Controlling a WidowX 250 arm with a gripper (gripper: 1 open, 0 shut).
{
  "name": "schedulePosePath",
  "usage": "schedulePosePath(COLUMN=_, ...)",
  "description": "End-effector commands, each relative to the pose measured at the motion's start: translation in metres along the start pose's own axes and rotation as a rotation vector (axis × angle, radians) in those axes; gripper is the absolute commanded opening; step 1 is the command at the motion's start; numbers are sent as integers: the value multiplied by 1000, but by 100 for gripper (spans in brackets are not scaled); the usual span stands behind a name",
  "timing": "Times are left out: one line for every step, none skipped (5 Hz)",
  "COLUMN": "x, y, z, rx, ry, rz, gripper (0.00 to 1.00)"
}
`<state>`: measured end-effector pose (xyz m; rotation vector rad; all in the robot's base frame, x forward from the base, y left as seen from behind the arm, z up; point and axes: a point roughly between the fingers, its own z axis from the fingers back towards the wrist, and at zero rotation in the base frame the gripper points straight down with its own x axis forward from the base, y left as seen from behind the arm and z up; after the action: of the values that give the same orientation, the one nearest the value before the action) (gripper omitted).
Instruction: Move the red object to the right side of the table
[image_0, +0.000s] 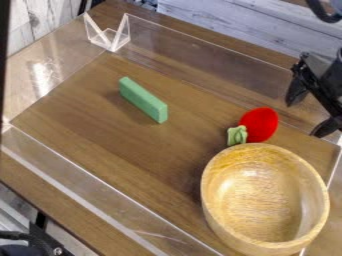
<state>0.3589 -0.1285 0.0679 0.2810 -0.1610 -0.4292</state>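
The red object (259, 122), a small round toy fruit with a green leafy stub (238, 134), lies on the wood-grain table (94, 130) toward its right side, just behind the wooden bowl's rim. My gripper (313, 104) hangs at the right edge of the view, a short way right of the fruit and clear of it. Its dark fingers (297, 86) stand spread apart and hold nothing, so it is open. Part of the gripper is cut off by the frame's edge.
A large wooden bowl (265, 200) fills the near right corner. A green rectangular block (143, 99) lies left of centre. A clear acrylic stand (107, 32) sits at the back left. Low clear walls (80, 190) edge the tabletop.
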Motion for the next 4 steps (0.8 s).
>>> schedulePosePath(x=17, y=14, z=38, rx=23, ry=-104, rz=38, gripper=100)
schedulePosePath(x=18, y=19, z=44, rx=50, ry=-117, rz=41, gripper=100)
schedulePosePath(x=18, y=24, z=50, rx=73, ry=-118, rz=54, gripper=100)
schedulePosePath(x=-2, y=47, z=51, rx=83, ry=-120, rz=80, gripper=100)
